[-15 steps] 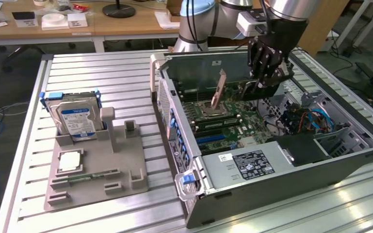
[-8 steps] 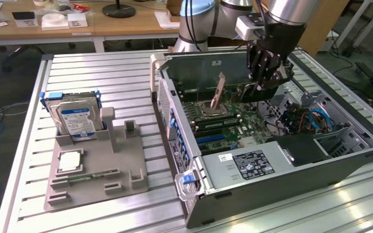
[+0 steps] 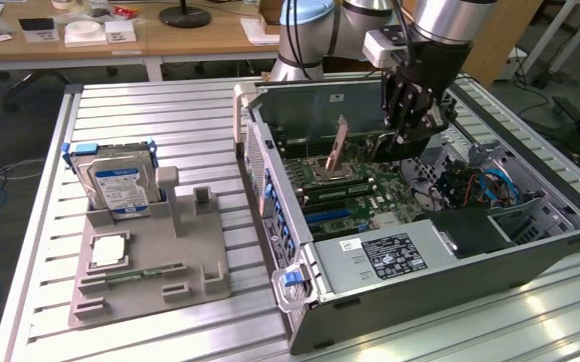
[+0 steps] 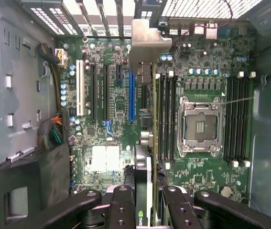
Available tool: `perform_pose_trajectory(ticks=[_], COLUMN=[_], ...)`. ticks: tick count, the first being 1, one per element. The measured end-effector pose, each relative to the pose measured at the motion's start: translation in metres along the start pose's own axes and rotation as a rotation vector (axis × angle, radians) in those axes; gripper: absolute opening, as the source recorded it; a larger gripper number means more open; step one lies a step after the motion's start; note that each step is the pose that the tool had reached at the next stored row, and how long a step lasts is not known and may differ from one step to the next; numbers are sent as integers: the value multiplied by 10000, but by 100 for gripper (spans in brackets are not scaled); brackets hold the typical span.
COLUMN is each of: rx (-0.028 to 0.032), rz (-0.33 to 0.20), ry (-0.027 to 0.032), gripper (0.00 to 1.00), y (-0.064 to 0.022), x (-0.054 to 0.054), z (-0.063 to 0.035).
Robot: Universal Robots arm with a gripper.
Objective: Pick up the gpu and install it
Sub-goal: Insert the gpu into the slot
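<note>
The gripper (image 4: 145, 202) has its black fingers (image 4: 121, 205) clamped on the near end of the gpu (image 4: 145, 160), which stands on edge inside the open computer case (image 3: 531, 249). The card runs away from the fingers to its silver bracket (image 4: 145, 40). Beyond it lies the green motherboard (image 4: 106, 119), where the card lines up between the blue slot (image 4: 132, 95) and the memory slots (image 4: 166, 119).
</note>
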State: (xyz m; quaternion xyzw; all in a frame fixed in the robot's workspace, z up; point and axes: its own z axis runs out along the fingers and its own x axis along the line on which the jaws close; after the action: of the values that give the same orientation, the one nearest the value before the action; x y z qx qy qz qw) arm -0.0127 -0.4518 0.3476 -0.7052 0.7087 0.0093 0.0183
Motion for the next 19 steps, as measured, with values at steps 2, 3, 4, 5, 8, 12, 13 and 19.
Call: perform_pose_trajectory(ticks=[2, 3, 4, 5, 8, 12, 13, 19], rx=[0, -1, 0, -1, 0, 0, 0, -2], rz=[-1, -1, -2, -2, -2, -1, -1, -2], ry=[0, 1, 1, 3, -1, 3, 3, 5], gripper=[27, 27, 27, 27, 27, 27, 27, 27], y=[33, 45, 50, 52, 58, 66, 67, 73], x=[1, 1, 1, 1, 2, 5, 5, 8], z=[6, 8, 8, 8, 41, 108, 126, 189])
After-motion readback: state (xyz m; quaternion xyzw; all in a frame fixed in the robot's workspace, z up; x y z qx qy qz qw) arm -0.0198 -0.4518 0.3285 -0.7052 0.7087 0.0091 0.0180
